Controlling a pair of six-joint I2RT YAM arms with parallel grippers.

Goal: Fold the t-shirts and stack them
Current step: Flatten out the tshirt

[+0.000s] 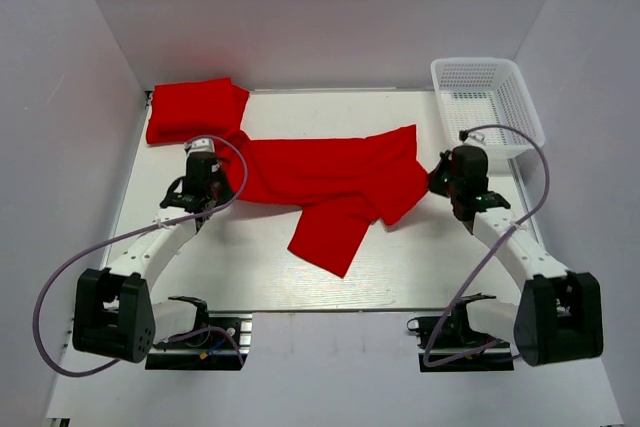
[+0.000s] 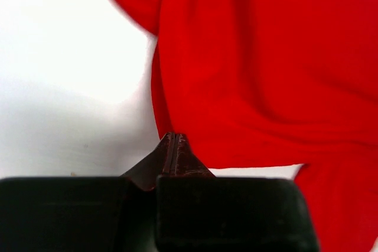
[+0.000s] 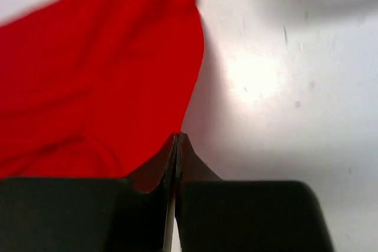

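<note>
One red t-shirt [image 1: 330,182] lies spread and rumpled across the middle of the table, a sleeve or flap hanging toward the front. A second red t-shirt [image 1: 190,112] sits folded at the back left. My left gripper [image 1: 215,187] is at the spread shirt's left end. In the left wrist view its jaws [image 2: 175,138] are shut, the tips pinching the edge of the red cloth [image 2: 260,69]. My right gripper [image 1: 440,182] is at the shirt's right end. Its jaws [image 3: 179,137] are shut too, with the rim of the cloth [image 3: 100,87] running into the tips.
A white mesh basket [image 1: 490,97] stands at the back right, just behind the right gripper. White walls enclose the table [image 1: 250,267] at the left, back and right. The arm bases and their cables sit along the near edge.
</note>
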